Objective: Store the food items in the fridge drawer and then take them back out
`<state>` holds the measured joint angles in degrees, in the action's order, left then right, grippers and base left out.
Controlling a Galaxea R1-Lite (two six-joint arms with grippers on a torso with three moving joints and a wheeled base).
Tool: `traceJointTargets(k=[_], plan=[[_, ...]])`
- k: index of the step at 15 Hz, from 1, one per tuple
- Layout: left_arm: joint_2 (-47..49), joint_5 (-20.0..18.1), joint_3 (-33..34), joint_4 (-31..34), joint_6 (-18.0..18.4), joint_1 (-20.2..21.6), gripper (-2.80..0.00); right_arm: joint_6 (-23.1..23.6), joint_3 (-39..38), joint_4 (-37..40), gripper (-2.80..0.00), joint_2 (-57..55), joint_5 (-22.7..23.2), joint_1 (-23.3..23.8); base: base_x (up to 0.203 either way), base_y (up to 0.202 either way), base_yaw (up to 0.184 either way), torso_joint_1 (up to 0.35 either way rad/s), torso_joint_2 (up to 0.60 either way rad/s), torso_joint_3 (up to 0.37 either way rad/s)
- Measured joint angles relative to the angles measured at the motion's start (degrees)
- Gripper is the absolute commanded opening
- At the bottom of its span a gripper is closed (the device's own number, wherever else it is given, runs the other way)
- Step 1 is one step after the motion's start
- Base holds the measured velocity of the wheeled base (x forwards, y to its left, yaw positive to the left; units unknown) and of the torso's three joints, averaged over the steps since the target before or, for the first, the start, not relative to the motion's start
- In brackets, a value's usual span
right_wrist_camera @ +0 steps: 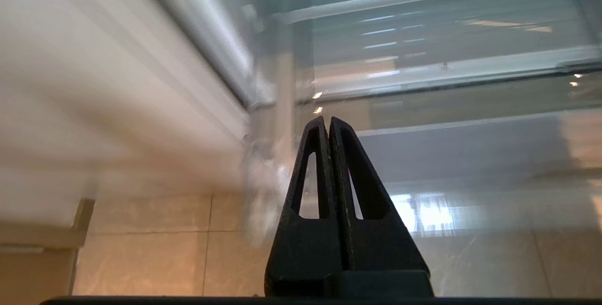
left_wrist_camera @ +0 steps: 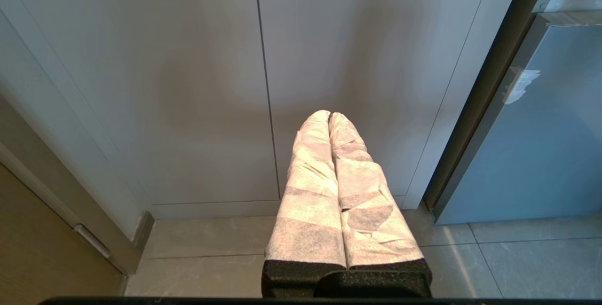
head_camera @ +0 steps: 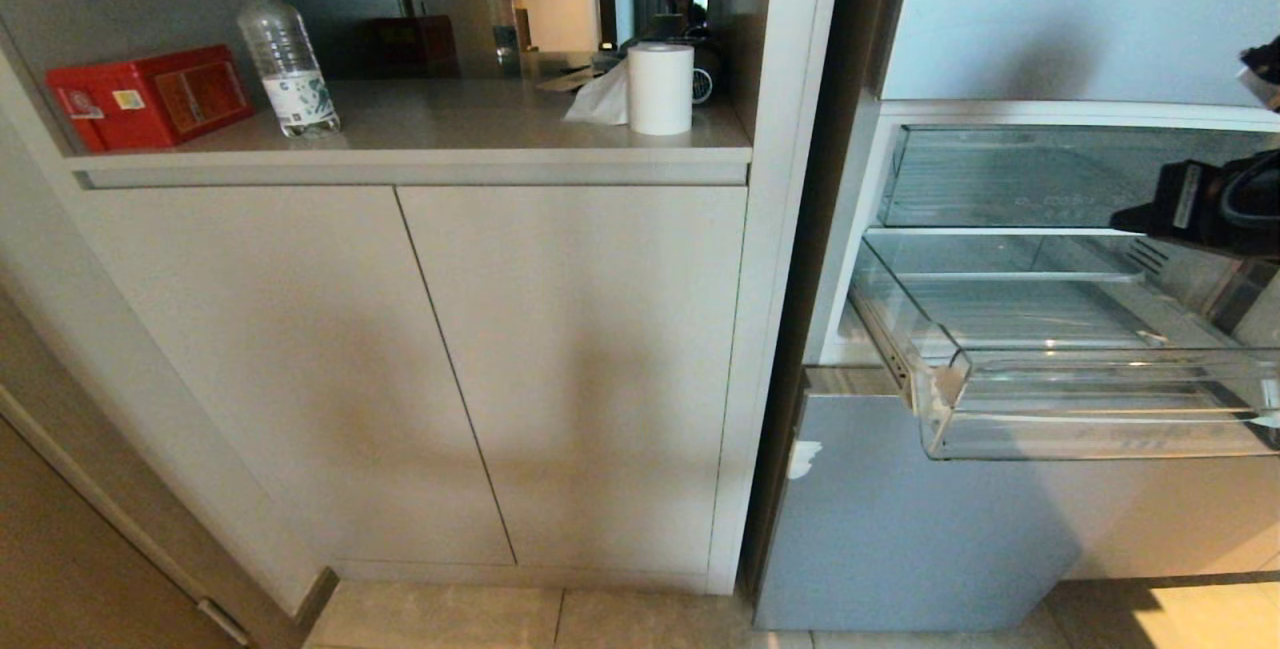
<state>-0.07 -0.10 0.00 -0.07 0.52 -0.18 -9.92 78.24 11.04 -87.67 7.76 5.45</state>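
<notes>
The fridge stands open on the right, and its clear drawer (head_camera: 1050,399) is pulled out over the blue lower door (head_camera: 900,519), its tall see-through front lip catching the light. I can see the ribbed floor through the plastic, and nothing red lies on the part that shows; the drawer's right end runs off the edge of the head view, so the food cannot be found anywhere from here. Above it sits another clear bin (head_camera: 1020,174), partly covered by the right arm (head_camera: 1210,204), of which only a dark chunk pokes in from the right edge.

The right pincer (right_wrist_camera: 328,119) shows up close in its own wrist view: two black slotted fingers pressed together, holding nothing, pointing at the drawer's corner, which is smeared with blur. The left pincer (left_wrist_camera: 329,114), wrapped in white cloth, is closed too and empty, hanging low before the pale cabinet doors (left_wrist_camera: 263,84) above the tiled floor (left_wrist_camera: 207,258).

On the desk (head_camera: 450,124) to the left stand a red box (head_camera: 150,94), a water bottle (head_camera: 287,59) and a paper roll (head_camera: 660,87).
</notes>
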Motion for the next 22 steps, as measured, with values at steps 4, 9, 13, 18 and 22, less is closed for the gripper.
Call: traceJointTargets(k=[4, 9, 13, 18, 22], plan=[[0.0, 0.0, 0.0, 0.0, 0.0, 0.0, -2.8, 2.1, -15.2, 0.0, -2.8, 21.4, 1.8, 0.0, 0.0, 0.0, 0.0, 0.0, 0.0, 0.0], [0.0, 0.0, 0.0, 0.0, 0.0, 0.0, -2.8, 6.4, -39.5, -0.1, -2.8, 47.4, 2.2, -0.1, 0.0, 0.0, 0.0, 0.0, 0.0, 0.0], [0.0, 0.0, 0.0, 0.0, 0.0, 0.0, -2.8, 10.1, -57.4, -0.3, -2.8, 61.1, -4.5, -3.8, 0.0, 0.0, 0.0, 0.0, 0.0, 0.0], [0.0, 0.0, 0.0, 0.0, -0.1, 0.0, -2.8, 13.9, -73.1, -3.8, -2.8, 72.6, -8.0, -5.1, 0.0, 0.0, 0.0, 0.0, 0.0, 0.0], [0.0, 0.0, 0.0, 0.0, 0.0, 0.0, -2.8, 14.4, -77.8, -10.8, -2.8, 78.6, -7.9, -4.5, 0.0, 0.0, 0.0, 0.0, 0.0, 0.0]])
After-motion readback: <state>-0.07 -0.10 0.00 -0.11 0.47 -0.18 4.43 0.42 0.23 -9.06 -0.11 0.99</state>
